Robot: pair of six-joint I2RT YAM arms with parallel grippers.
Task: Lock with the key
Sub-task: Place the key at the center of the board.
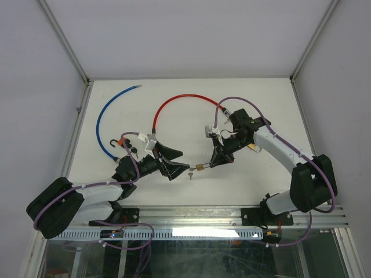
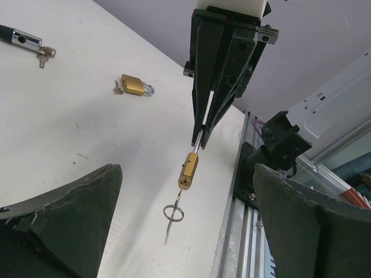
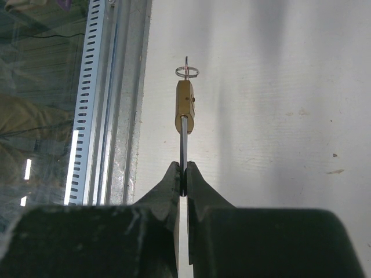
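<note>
A small brass padlock (image 1: 199,167) (image 2: 188,171) (image 3: 185,107) hangs above the table. My right gripper (image 1: 210,164) (image 3: 184,179) is shut on its thin steel shackle, seen from the left wrist as the right gripper (image 2: 203,136) pinching down from above. The key (image 2: 175,204) sticks out of the lock's bottom end, with its ring (image 2: 174,212) (image 3: 187,72) dangling. My left gripper (image 1: 177,162) (image 2: 185,229) stands wide open facing the key, one finger (image 2: 64,220) on each side, apart from it and holding nothing.
A second brass padlock (image 2: 134,85) with a key lies on the table behind. A blue cable (image 1: 107,116) and a red cable (image 1: 179,101) curve across the back; a cable end (image 2: 20,38) has keys beside it. The metal rail (image 1: 197,217) lines the near edge.
</note>
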